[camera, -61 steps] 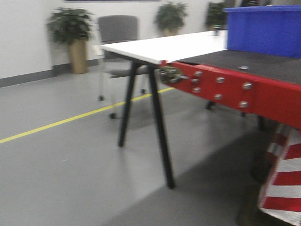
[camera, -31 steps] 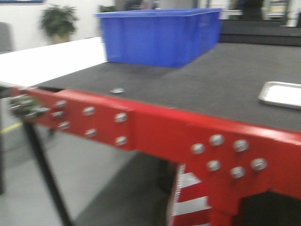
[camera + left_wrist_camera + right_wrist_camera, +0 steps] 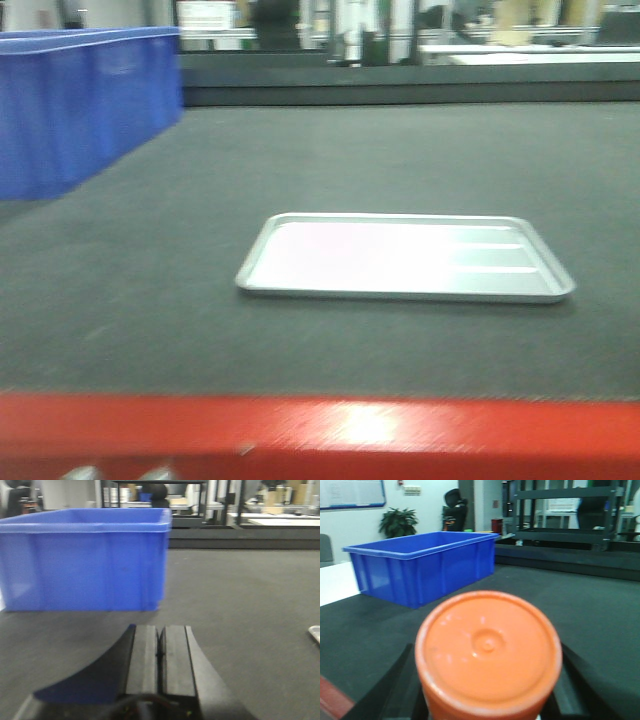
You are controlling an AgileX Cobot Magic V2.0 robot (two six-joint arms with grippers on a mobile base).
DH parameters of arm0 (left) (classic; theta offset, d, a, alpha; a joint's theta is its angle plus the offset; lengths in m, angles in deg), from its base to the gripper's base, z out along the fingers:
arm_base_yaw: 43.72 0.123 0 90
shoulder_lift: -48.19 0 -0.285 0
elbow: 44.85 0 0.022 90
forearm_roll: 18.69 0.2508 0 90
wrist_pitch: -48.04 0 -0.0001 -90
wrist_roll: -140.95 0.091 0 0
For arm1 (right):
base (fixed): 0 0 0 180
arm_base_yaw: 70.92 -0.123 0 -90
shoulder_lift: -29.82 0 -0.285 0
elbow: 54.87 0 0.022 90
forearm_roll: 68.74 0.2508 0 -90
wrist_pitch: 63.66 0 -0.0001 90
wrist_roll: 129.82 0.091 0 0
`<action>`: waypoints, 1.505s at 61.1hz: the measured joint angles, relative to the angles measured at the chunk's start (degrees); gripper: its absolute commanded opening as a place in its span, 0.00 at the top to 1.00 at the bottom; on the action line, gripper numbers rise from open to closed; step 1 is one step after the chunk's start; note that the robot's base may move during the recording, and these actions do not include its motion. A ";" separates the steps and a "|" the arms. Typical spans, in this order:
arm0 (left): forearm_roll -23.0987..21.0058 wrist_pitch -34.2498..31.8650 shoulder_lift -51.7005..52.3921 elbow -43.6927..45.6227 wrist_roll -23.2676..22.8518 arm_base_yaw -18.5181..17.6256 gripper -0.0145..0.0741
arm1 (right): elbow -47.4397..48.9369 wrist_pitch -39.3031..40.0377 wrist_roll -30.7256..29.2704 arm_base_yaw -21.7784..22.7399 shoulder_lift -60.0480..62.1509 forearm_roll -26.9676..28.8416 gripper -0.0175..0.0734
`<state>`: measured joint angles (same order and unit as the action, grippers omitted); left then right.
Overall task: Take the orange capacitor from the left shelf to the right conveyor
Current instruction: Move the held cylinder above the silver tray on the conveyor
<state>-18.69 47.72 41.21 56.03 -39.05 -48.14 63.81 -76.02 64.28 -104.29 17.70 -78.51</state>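
Front-facing view: dark grey conveyor point(image 3: 140, 300) fills most of the frame, its red front edge point(image 3: 420, 432) runs along the bottom. Flat silver tray point(image 3: 405, 258) lies on the belt at centre, slightly right. Blue bin point(image 3: 75, 110) stands on the belt at upper left, well apart from the tray. Picture is blurred.

Left wrist view: left gripper point(image 3: 160, 652) at bottom centre, jaws pressed together with nothing between them, above the belt surface. Blue bin point(image 3: 85, 560) is at upper left beyond it. A sliver of the tray point(image 3: 315, 633) shows at the right edge.

Right wrist view: orange capacitor point(image 3: 487, 647) fills the lower centre, round end cap facing the camera. Right gripper point(image 3: 489, 702) has its jaws clamped on it, dark fingers point(image 3: 397, 685) showing on both sides. Capacitor is held above the conveyor point(image 3: 600, 625), off the belt. Blue bin point(image 3: 425, 565) at mid left, a plant point(image 3: 398, 522) behind it.
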 measured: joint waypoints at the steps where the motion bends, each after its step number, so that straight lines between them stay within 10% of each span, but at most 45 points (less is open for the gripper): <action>1: 0.00 0.00 0.00 0.00 0.00 0.00 0.95 | 0.00 0.00 0.00 0.00 0.00 0.00 0.74; 66: 0.00 0.00 0.00 0.00 0.00 0.00 0.95 | 0.13 12.36 0.00 0.00 -1.44 0.00 0.74; 92: 0.00 0.00 0.00 0.00 0.00 0.00 0.95 | 13.17 15.08 0.00 0.00 -42.90 0.00 0.74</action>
<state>-18.69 47.72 41.21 56.03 -39.05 -48.14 76.97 -60.93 64.28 -104.29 -25.20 -78.51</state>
